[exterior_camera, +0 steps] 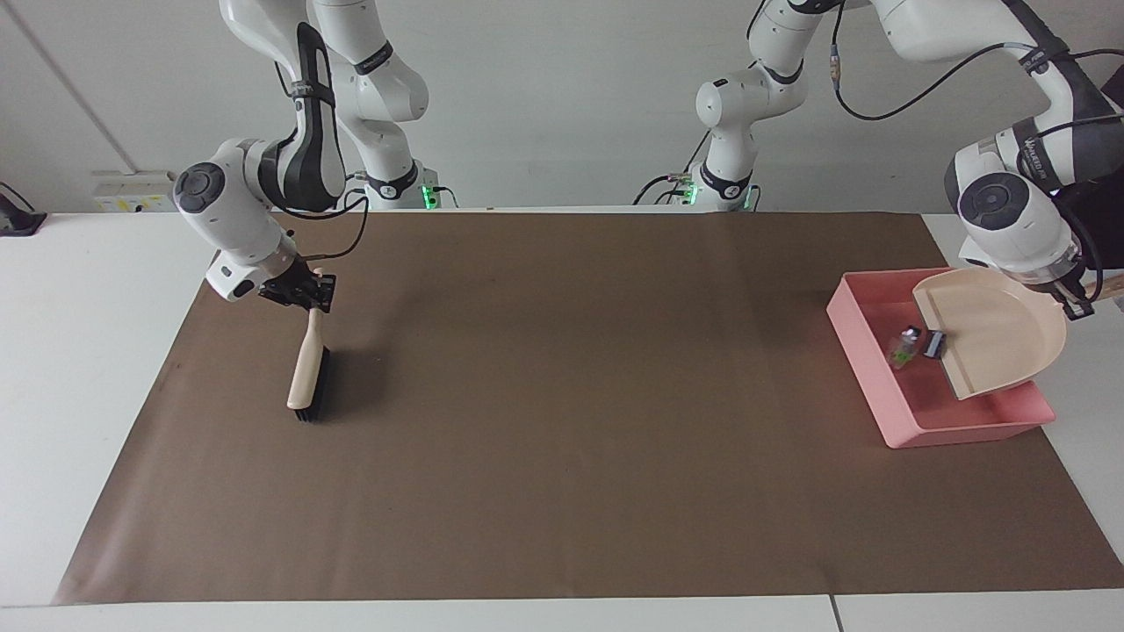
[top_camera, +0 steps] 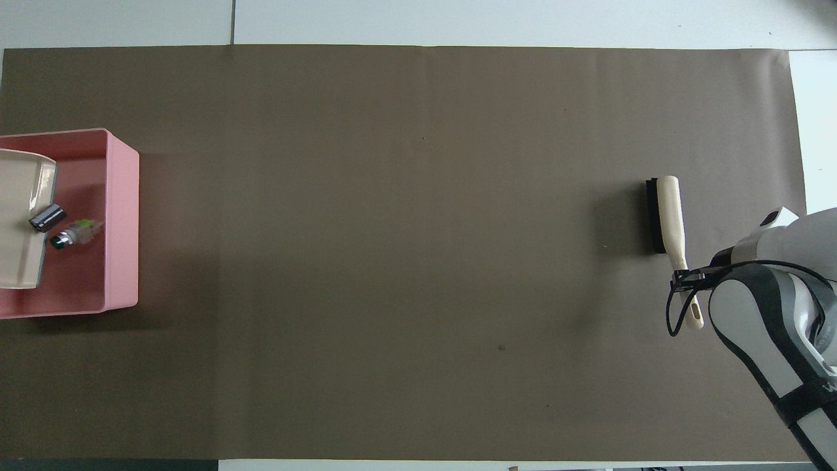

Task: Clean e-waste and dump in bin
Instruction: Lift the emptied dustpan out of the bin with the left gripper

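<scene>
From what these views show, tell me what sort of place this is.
Probably a robotics lab bench: a white table under brown paper, plain wall, cabled arms. The right gripper holds a brush; a dustpan tips over the pink bin.

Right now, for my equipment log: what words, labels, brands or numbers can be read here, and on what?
Nothing reads whole.
Left arm's wrist band, above the left pincer holding the dustpan over the bin: white lettering, too small to read.
Right arm's strap, above the right pincer holding the brush: marks too small to read.
Bin, dustpan, brush, scraps: no lettering seen.
</scene>
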